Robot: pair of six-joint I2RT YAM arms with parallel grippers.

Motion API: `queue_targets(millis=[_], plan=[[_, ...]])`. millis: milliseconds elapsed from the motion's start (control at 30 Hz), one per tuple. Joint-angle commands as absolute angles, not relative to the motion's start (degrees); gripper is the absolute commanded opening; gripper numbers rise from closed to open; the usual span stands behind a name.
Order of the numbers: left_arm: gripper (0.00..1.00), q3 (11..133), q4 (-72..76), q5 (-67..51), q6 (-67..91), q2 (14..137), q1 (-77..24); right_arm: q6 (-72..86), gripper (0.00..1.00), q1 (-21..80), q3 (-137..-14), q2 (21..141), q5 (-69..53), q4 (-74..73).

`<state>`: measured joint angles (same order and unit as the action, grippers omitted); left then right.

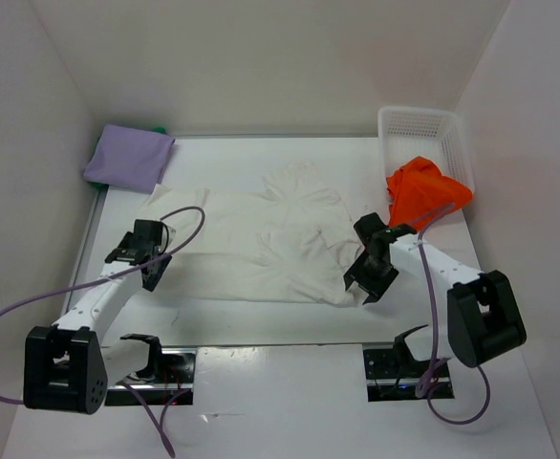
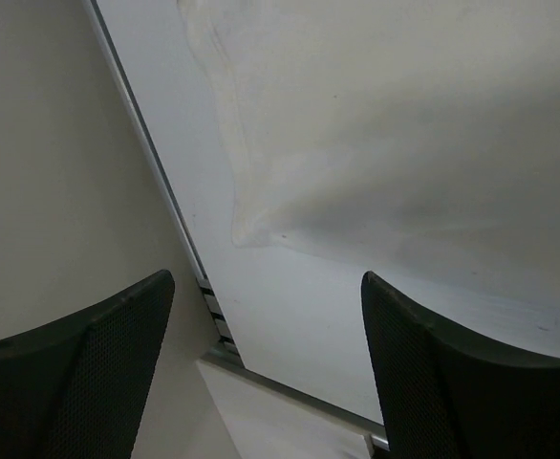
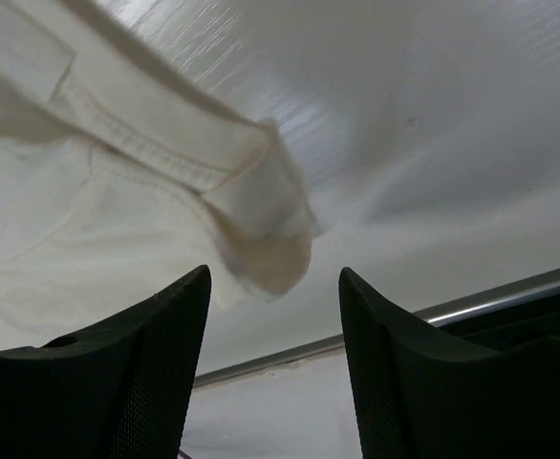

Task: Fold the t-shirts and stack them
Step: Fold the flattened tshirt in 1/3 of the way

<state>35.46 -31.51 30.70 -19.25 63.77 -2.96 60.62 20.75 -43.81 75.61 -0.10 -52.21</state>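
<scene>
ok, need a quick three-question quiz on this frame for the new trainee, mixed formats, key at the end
1. True or false: the left fingers and right fingers are both clamped on the white t-shirt.
2. Where is the orange-red t-shirt?
A. Folded at the far-left corner.
B. Draped over the near end of the basket.
C. Under the white t-shirt.
3. Fill in: the folded t-shirt at the far-left corner of the table is ____ in colour.

Key: 1 false, both stand open with nothing between them; 2 B; 3 lavender.
</scene>
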Motion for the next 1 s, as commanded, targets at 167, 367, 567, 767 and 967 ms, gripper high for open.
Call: queue_targets(millis=[167,367,567,767,967], plan=[[0.89,30.95,-21.47,31.03,-28.99,64.5,-1.76,60.04,0.62,19.95,-40.52,83.13,-1.58,-45.18],[0.9,26.81,-17.67,27.88,-37.96,67.93,-0.01,58.28,0.12,19.95,-40.42,85.34,-3.43,-43.68],[0.64,25.4,-15.03,24.52,-40.61,74.07,2.54,57.14,0.0,19.95,-41.57,79.81,-2.81,-46.67],[0.0,32.07,-18.71,23.73,-39.99,81.91,7.11,55.99,0.0,19.95,-45.43,76.55,-2.29,-52.45],[0.0,36.3,-34.51,20.39,-44.99,67.52,7.65,53.27,0.0,19.95,-51.5,69.18,-0.34,-63.71]])
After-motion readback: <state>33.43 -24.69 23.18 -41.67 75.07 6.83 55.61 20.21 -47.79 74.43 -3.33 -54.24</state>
